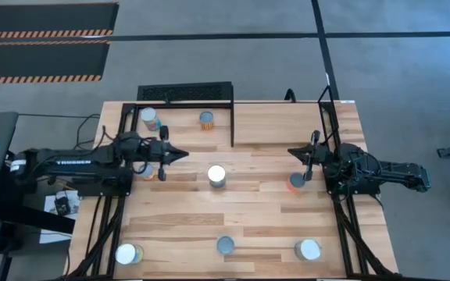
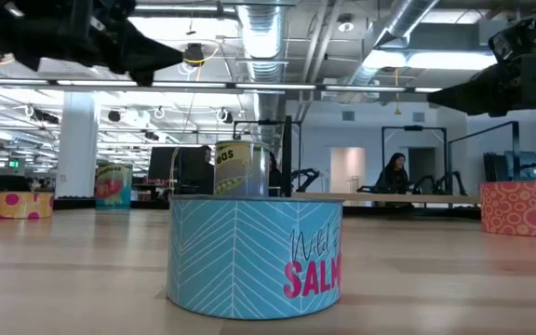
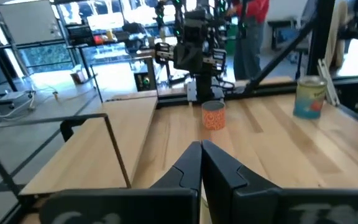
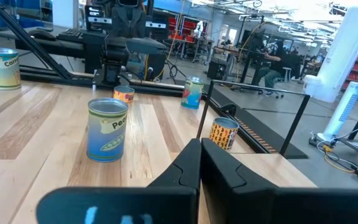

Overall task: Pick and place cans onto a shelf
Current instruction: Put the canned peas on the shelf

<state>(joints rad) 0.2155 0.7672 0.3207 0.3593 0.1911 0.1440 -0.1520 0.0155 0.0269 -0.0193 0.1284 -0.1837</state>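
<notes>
Between picks, by the look of it; next move called for opening over a loose can. Left gripper [image 1: 180, 154] clenched, empty, hovering left of middle can [image 1: 217, 175]. Shelf [image 1: 186, 117] at far left, bearing two cans. Right gripper [image 1: 294, 151] clenched, empty, above orange can [image 1: 296, 182].

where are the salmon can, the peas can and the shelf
salmon can [image 2: 254, 256], low view, on its teal label
peas can [image 4: 107, 130], right wrist view, on its blue label
shelf [image 1: 180, 123], high view, on the bare wood board between its two cans
</notes>
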